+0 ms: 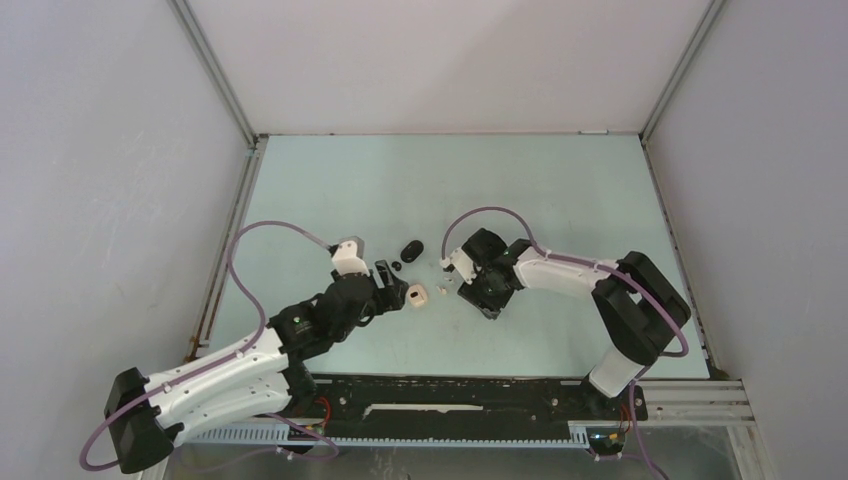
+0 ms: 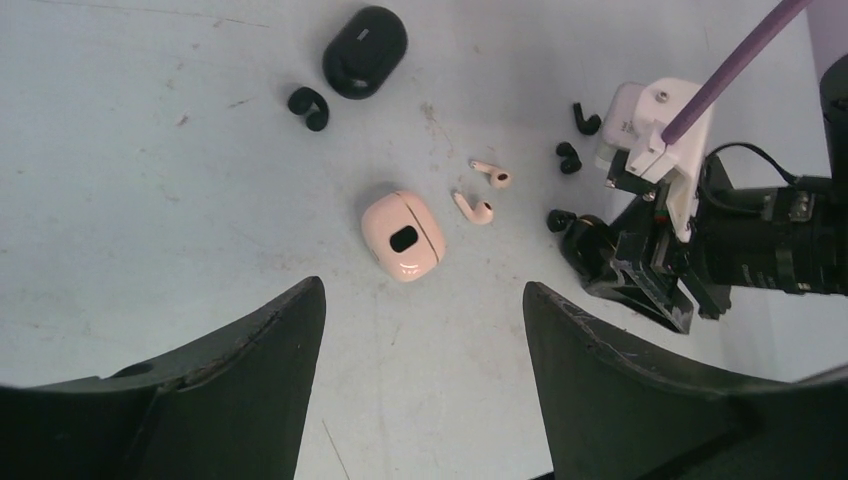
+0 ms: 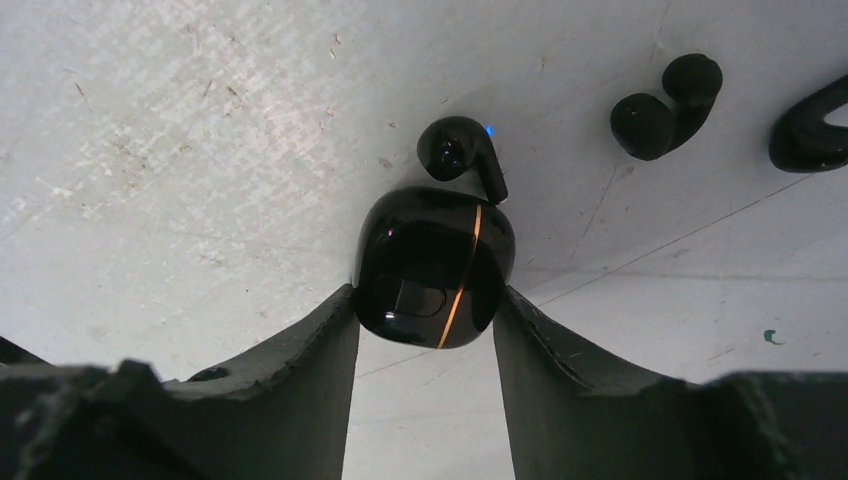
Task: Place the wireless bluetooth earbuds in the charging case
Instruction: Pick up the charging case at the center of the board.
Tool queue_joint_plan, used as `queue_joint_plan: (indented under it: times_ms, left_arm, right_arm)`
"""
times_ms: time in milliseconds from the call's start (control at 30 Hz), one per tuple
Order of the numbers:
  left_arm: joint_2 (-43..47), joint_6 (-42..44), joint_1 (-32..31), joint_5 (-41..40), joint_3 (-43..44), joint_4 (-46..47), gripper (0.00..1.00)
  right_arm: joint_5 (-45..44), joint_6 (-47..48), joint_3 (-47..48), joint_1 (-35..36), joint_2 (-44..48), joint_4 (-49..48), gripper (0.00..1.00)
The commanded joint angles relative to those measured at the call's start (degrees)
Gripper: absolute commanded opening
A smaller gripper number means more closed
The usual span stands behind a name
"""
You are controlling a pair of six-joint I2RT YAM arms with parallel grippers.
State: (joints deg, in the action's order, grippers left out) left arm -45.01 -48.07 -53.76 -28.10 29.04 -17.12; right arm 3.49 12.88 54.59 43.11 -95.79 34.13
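Note:
A cream charging case (image 2: 402, 236) lies shut on the table ahead of my left gripper (image 2: 420, 290), which is open and empty; the case also shows in the top view (image 1: 417, 296). Two whitish earbuds (image 2: 490, 175) (image 2: 474, 209) lie just right of it. A black oval case (image 2: 365, 52) and a black clip-shaped bud (image 2: 309, 107) lie farther off. My right gripper (image 3: 425, 300) is shut on a glossy black case (image 3: 433, 265) resting on the table. Black earbuds lie beyond it (image 3: 460, 150) (image 3: 665, 105).
My two grippers (image 1: 385, 285) (image 1: 478, 298) are close together at the table's middle, with the cream case between them. Another black bud (image 3: 810, 125) shows at the right edge of the right wrist view. Grey walls enclose the table (image 1: 420, 180).

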Motion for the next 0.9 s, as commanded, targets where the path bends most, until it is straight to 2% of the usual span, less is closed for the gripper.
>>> queue_joint_plan:
  times_ms: [0,167,267,367,567,667,800,867]
  left_arm:
    - [-1.4,2.9,-0.1,4.7,0.3,4.3,0.78]
    - [-4.7,3.1,-0.2,7.1,0.5,6.8,0.77]
    - [-6.4,3.2,-0.4,7.7,1.2,7.4,0.77]
    - [-7.5,3.1,-0.8,8.2,1.8,7.7,0.77]
    - [-8.8,2.6,-0.9,9.8,1.1,9.4,0.77]
    - [-9.9,3.4,-0.9,13.7,0.8,12.2,0.77]
    - [-11.4,5.4,-0.9,24.4,-0.9,22.5,0.76]
    - [-13.0,6.6,-0.9,29.8,-0.5,25.3,0.75]
  right_arm:
    - [-0.3,2.9,-2.7,-1.3,2.2,-4.6,0.49]
    - [0.5,3.0,-3.2,-2.1,4.4,-6.2,0.66]
    - [0.7,2.7,-3.1,-2.1,4.5,-7.5,0.68]
    - [1.3,2.4,-2.9,-2.1,3.2,-7.8,0.63]
    - [3.4,2.8,-2.8,-2.5,4.4,-6.3,0.41]
    - [7.3,5.6,-3.6,-2.1,9.6,-4.3,0.36]
    - [15.9,14.8,-8.1,0.0,21.0,-2.6,0.35]
    - [16.9,19.0,-10.6,2.3,27.4,-2.8,0.35]
